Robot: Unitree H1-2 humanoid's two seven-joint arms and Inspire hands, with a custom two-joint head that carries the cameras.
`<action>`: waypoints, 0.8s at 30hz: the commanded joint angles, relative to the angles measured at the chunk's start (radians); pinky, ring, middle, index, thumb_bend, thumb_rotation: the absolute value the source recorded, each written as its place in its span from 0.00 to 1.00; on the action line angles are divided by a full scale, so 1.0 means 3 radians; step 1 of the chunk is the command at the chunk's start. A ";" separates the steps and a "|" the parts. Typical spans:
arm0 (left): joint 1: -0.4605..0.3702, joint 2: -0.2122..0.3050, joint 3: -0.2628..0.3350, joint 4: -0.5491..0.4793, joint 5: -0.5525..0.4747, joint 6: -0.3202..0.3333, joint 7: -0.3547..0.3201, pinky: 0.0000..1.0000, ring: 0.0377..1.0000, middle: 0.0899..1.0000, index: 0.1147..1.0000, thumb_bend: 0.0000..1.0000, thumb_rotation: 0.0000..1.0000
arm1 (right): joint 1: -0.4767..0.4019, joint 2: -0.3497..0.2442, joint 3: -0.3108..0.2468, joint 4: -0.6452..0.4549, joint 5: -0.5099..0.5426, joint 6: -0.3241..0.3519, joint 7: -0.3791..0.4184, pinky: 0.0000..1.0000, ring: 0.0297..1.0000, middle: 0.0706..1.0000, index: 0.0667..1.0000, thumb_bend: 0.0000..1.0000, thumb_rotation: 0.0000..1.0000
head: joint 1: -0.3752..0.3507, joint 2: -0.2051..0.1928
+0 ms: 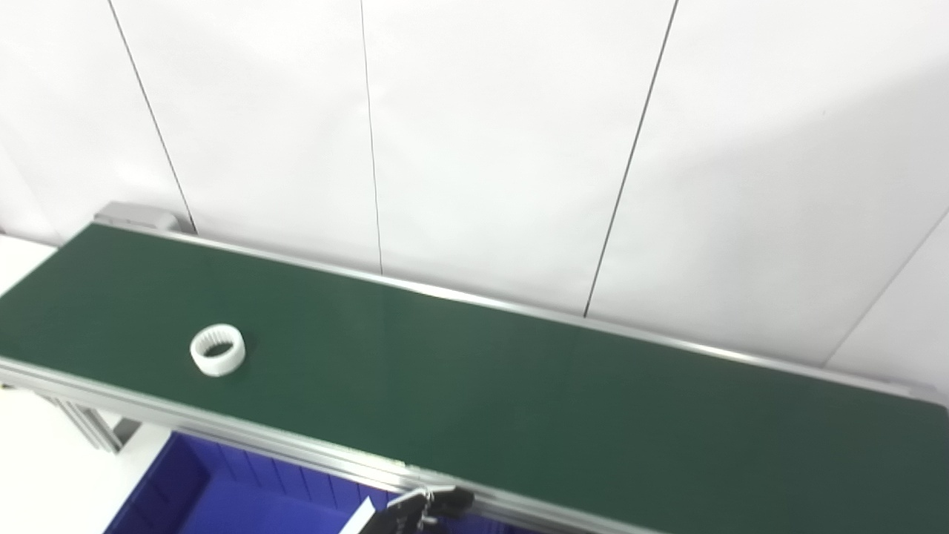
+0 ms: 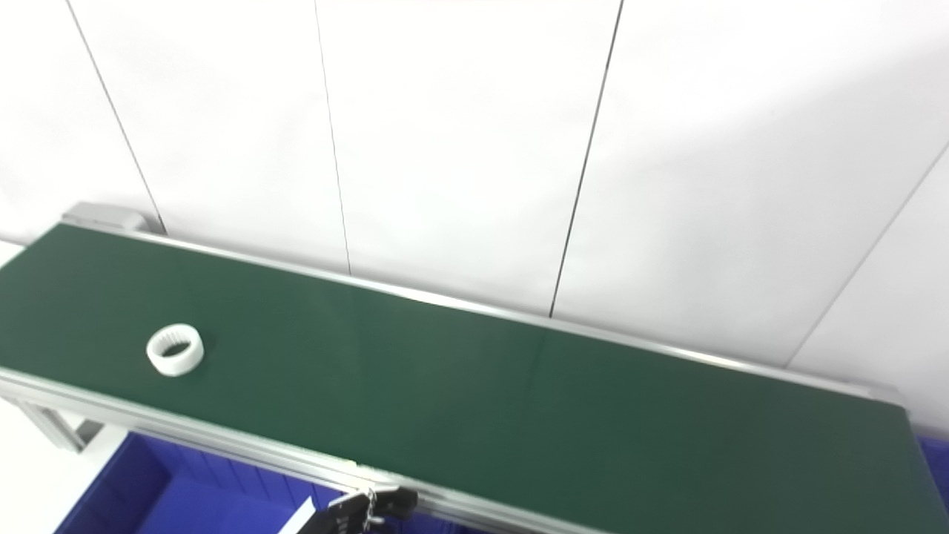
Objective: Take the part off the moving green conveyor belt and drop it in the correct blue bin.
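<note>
A white toothed ring part (image 1: 217,349) lies flat on the green conveyor belt (image 1: 474,378), near its left end and close to the front rail; it also shows in the right eye view (image 2: 175,349). Only the dark tips of my left hand (image 1: 422,508) show at the bottom edge, just below the belt's front rail and over the blue bin (image 1: 215,493). The hand is far to the right of the ring and does not touch it. Whether it is open or shut is hidden. My right hand is out of view.
An aluminium rail (image 1: 245,437) runs along the belt's front edge, with a frame leg (image 1: 93,430) at the left. A white wall stands right behind the belt. A sliver of another blue bin (image 2: 936,454) shows past the belt's right end.
</note>
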 commanded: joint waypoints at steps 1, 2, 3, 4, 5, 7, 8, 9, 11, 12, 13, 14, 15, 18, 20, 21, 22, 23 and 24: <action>-0.0042 -0.0006 0.0030 -0.0010 -0.0106 -0.0113 0.0011 0.66 0.74 0.76 0.73 0.96 0.04 | -0.0046 0.0023 -0.0008 -0.0024 -0.0012 -0.0189 -0.0074 0.74 0.81 0.84 0.88 0.90 0.15 | -0.0003 -0.0016; -0.0038 -0.0017 0.0045 -0.0010 -0.0137 -0.0113 -0.0001 0.66 0.74 0.76 0.73 0.96 0.06 | -0.0053 0.0026 -0.0008 -0.0012 -0.0028 -0.0194 -0.0087 0.73 0.80 0.83 0.87 0.90 0.15 | -0.0009 -0.0022; -0.0028 -0.0038 0.0070 -0.0028 -0.0177 -0.0113 -0.0015 0.66 0.74 0.76 0.73 0.96 0.09 | -0.0057 0.0026 -0.0006 0.0000 -0.0033 -0.0207 -0.0096 0.73 0.80 0.83 0.87 0.90 0.16 | -0.0010 -0.0020; -0.0017 -0.0056 0.0096 -0.0047 -0.0212 -0.0113 -0.0029 0.66 0.73 0.75 0.73 0.96 0.09 | -0.0061 0.0028 -0.0003 0.0010 -0.0032 -0.0214 -0.0102 0.73 0.80 0.83 0.87 0.90 0.16 | -0.0015 -0.0021; -0.0001 -0.0087 0.0138 -0.0072 -0.0282 -0.0113 -0.0075 0.66 0.73 0.75 0.73 0.96 0.09 | -0.0064 0.0028 0.0000 0.0020 -0.0027 -0.0225 -0.0109 0.73 0.80 0.83 0.87 0.90 0.15 | -0.0018 -0.0022; 0.0029 -0.0159 0.0230 -0.0118 -0.0413 -0.0113 -0.0169 0.65 0.73 0.75 0.73 0.96 0.09 | -0.0072 0.0028 0.0006 0.0028 -0.0007 -0.0227 -0.0103 0.73 0.80 0.83 0.87 0.89 0.14 | -0.0022 -0.0020; 0.0050 -0.0206 0.0274 -0.0182 -0.0462 -0.0113 -0.0204 0.65 0.73 0.75 0.73 0.96 0.09 | -0.0080 0.0025 0.0009 0.0030 -0.0012 -0.0221 -0.0099 0.73 0.80 0.83 0.87 0.89 0.13 | -0.0021 -0.0021; 0.0065 -0.0246 0.0315 -0.0226 -0.0488 -0.0113 -0.0240 0.64 0.72 0.75 0.74 0.96 0.10 | -0.0086 0.0022 0.0012 0.0031 -0.0017 -0.0216 -0.0096 0.72 0.80 0.83 0.87 0.89 0.14 | -0.0021 -0.0021; 0.0082 -0.0334 0.0386 -0.0395 -0.0564 -0.0112 -0.0298 0.64 0.72 0.74 0.74 0.96 0.10 | -0.0110 0.0028 0.0013 0.0066 -0.0021 -0.0236 -0.0109 0.71 0.79 0.83 0.87 0.89 0.15 | -0.0008 -0.0040; 0.0081 -0.0371 0.0420 -0.0478 -0.0593 -0.0112 -0.0324 0.64 0.71 0.74 0.74 0.96 0.11 | -0.0119 0.0032 0.0013 0.0081 -0.0012 -0.0240 -0.0110 0.72 0.79 0.83 0.87 0.89 0.14 | -0.0009 -0.0048; 0.0073 -0.0399 0.0452 -0.0559 -0.0599 -0.0111 -0.0331 0.64 0.71 0.74 0.74 0.96 0.11 | -0.0130 0.0034 0.0014 0.0098 -0.0011 -0.0254 -0.0114 0.72 0.79 0.83 0.87 0.89 0.14 | -0.0012 -0.0054; 0.0059 -0.0419 0.0484 -0.0626 -0.0597 -0.0112 -0.0332 0.64 0.71 0.74 0.73 0.96 0.12 | -0.0138 0.0037 0.0015 0.0111 -0.0015 -0.0263 -0.0121 0.71 0.79 0.83 0.86 0.89 0.14 | -0.0014 -0.0059; 0.0041 -0.0433 0.0512 -0.0686 -0.0602 -0.0112 -0.0327 0.64 0.71 0.73 0.73 0.96 0.14 | -0.0145 0.0043 0.0015 0.0118 -0.0013 -0.0262 -0.0123 0.71 0.79 0.82 0.86 0.89 0.13 | -0.0020 -0.0066; -0.0033 -0.0461 0.0601 -0.0866 -0.0516 -0.0110 -0.0262 0.65 0.71 0.73 0.73 0.96 0.16 | -0.0155 0.0054 0.0012 0.0127 0.0004 -0.0267 -0.0124 0.71 0.79 0.82 0.86 0.89 0.14 | -0.0024 -0.0068; -0.0102 -0.0456 0.0662 -0.0984 -0.0403 -0.0108 -0.0206 0.67 0.72 0.74 0.73 0.95 0.18 | -0.0157 0.0065 0.0006 0.0134 0.0011 -0.0280 -0.0135 0.71 0.78 0.82 0.86 0.89 0.14 | -0.0032 -0.0073; -0.0142 -0.0452 0.0703 -0.1031 -0.0311 -0.0104 -0.0171 0.67 0.73 0.75 0.74 0.95 0.19 | -0.0158 0.0068 0.0003 0.0133 0.0015 -0.0277 -0.0133 0.71 0.78 0.82 0.86 0.90 0.14 | -0.0035 -0.0075; -0.0183 -0.0448 0.0745 -0.1072 -0.0228 -0.0087 -0.0138 0.68 0.73 0.75 0.74 0.97 0.23 | -0.0161 0.0073 0.0000 0.0134 0.0012 -0.0282 -0.0138 0.71 0.78 0.82 0.86 0.90 0.14 | -0.0040 -0.0075; -0.0233 -0.0435 0.0781 -0.1100 -0.0177 -0.0059 -0.0116 0.68 0.74 0.76 0.74 0.98 0.25 | -0.0163 0.0072 0.0000 0.0140 0.0009 -0.0295 -0.0140 0.71 0.78 0.82 0.86 0.90 0.13 | -0.0041 -0.0074; -0.0275 -0.0424 0.0809 -0.1122 -0.0139 -0.0028 -0.0102 0.68 0.74 0.76 0.75 0.99 0.27 | -0.0166 0.0071 -0.0001 0.0148 0.0010 -0.0312 -0.0143 0.71 0.78 0.82 0.86 0.89 0.13 | -0.0042 -0.0071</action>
